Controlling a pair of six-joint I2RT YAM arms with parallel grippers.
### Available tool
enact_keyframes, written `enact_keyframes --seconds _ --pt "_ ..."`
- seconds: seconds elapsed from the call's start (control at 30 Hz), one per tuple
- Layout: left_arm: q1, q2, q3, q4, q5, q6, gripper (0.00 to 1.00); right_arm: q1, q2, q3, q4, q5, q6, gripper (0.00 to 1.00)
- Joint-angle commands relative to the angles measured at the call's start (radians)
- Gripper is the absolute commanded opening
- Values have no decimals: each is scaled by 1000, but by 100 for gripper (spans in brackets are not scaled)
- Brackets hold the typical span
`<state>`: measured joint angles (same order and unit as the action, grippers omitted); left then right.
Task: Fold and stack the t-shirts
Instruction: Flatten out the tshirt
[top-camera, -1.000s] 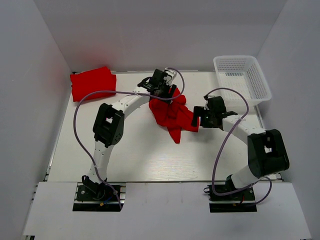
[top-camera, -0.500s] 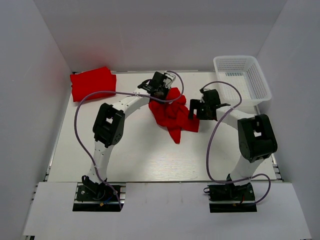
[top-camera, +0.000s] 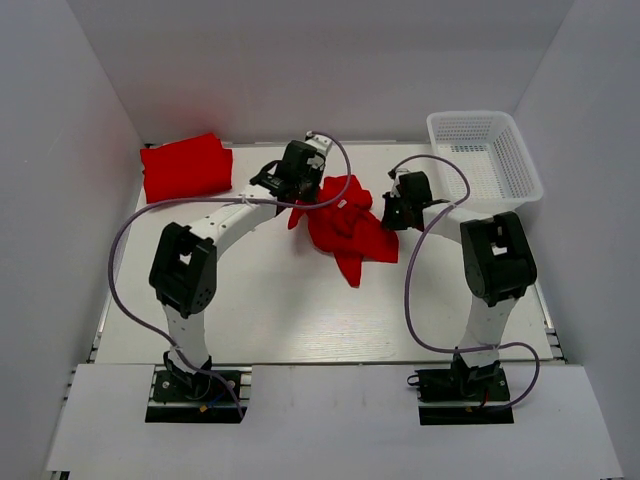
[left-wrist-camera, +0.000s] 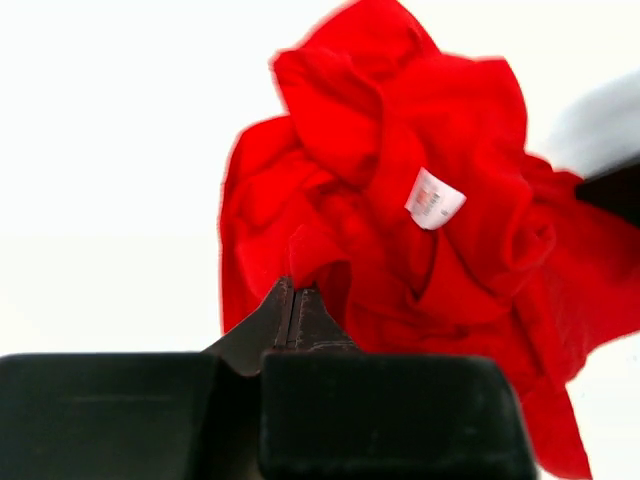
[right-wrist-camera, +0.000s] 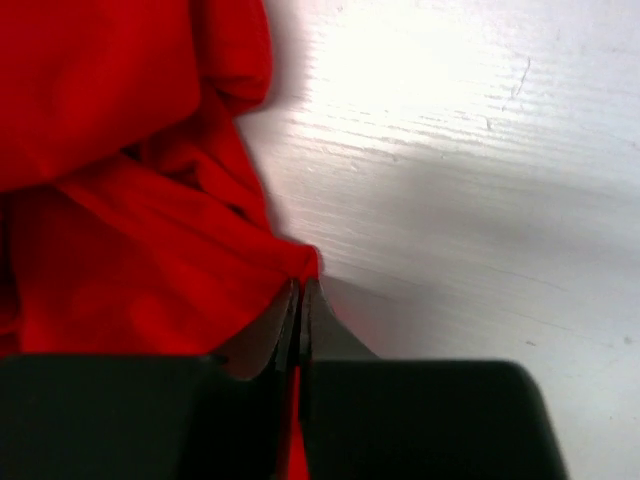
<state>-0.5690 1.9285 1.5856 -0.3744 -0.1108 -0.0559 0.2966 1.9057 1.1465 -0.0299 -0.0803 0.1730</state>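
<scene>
A crumpled red t-shirt (top-camera: 345, 228) lies bunched at the middle of the table, its white neck label (left-wrist-camera: 434, 199) facing up in the left wrist view. My left gripper (top-camera: 300, 196) is shut on the shirt's upper left edge (left-wrist-camera: 300, 262), the jaws pressed together with cloth pinched at their tips. At the shirt's right edge my right gripper (top-camera: 392, 213) is shut on a fold of red cloth (right-wrist-camera: 300, 262), which runs down between the jaws. A second red t-shirt (top-camera: 185, 166) lies folded at the far left corner of the table.
A white plastic mesh basket (top-camera: 485, 156) stands at the back right corner. White walls close in the table on the left, back and right. Purple cables loop over both arms. The table's bare white surface (top-camera: 280, 310) stretches in front of the shirt.
Both grippers closed on the crumpled shirt, the left first, the right just now. The left arm rose and moved slightly left, lifting its edge; the right arm moved back and left toward the shirt's right edge.
</scene>
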Motion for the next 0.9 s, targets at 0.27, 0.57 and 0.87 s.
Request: enact_keyframes --seconds 0.27,0.57,0.87 --pt "12 -367 -91 64 -492 -64 0 -20 -425 -15 102 288 6 0" --pt "21 -597 -102 144 -714 42 0 -65 -732 13 79 539 -79 0" --pt "21 -775 -136 310 -822 207 0 -77 -879 113 53 691 -213 0"
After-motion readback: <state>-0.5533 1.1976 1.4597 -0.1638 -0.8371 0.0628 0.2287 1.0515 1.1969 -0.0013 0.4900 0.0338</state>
